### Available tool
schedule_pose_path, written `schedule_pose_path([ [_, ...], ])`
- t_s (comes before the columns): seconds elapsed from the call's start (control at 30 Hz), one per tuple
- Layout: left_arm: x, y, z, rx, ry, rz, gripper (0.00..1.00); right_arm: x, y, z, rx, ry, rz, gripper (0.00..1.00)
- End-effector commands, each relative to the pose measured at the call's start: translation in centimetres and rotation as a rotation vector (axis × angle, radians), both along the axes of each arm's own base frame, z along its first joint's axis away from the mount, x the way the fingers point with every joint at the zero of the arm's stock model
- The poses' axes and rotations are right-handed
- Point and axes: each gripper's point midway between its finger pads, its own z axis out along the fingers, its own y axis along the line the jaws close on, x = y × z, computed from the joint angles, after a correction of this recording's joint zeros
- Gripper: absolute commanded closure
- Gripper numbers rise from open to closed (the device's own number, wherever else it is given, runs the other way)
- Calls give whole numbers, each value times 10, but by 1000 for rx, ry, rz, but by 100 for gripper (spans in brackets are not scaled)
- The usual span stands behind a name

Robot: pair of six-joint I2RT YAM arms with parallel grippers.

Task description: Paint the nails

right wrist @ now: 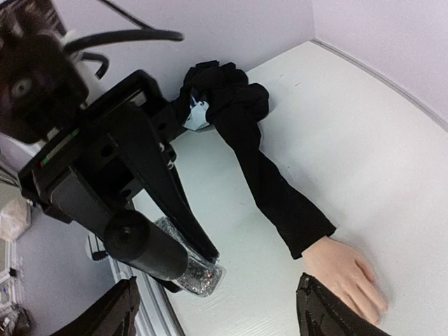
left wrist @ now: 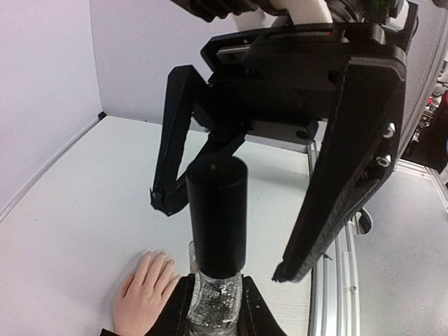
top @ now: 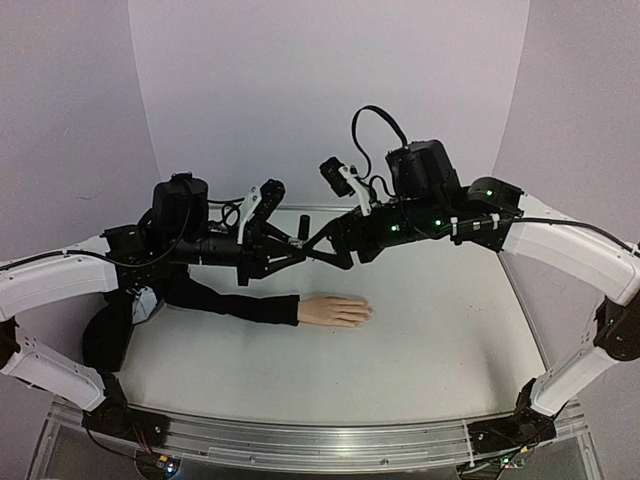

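The pale mannequin hand (top: 335, 311) lies flat on the table at the end of a long black sleeve (top: 230, 303); its tiny nails (left wrist: 162, 254) point right. My left gripper (top: 285, 250) is shut on the glass body of a glitter polish bottle (left wrist: 215, 301) and holds it in the air above the hand. The bottle's black cap (left wrist: 217, 210) points up beside my right gripper (top: 312, 250). That gripper is open, with its fingers (left wrist: 336, 175) wide but not around the cap and not touching it. The bottle (right wrist: 192, 269) and the hand (right wrist: 343, 276) also show in the right wrist view.
The sleeve ends in a bunched black heap (right wrist: 224, 91) at the table's left. A metal rail (top: 300, 445) runs along the near edge. Pale walls close in the back and both sides of the white table (top: 430, 330).
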Motion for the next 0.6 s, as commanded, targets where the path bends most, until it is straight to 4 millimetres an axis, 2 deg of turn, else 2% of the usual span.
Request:
schedule_pose_path([
  [0.0,13,4,10,-20,-75,74,100,9,-2,24,0,36,-69,28],
  [0.3,24,2,-10,73,-76,128,100,16,10,15,-102,82,-59,35],
  [0.43,26,0,-13,87,-73,136,100,20,21,15,-125,99,-43,45],
  [0.57,27,1,-14,92,-74,144,100,23,23,10,-152,102,-45,54],
])
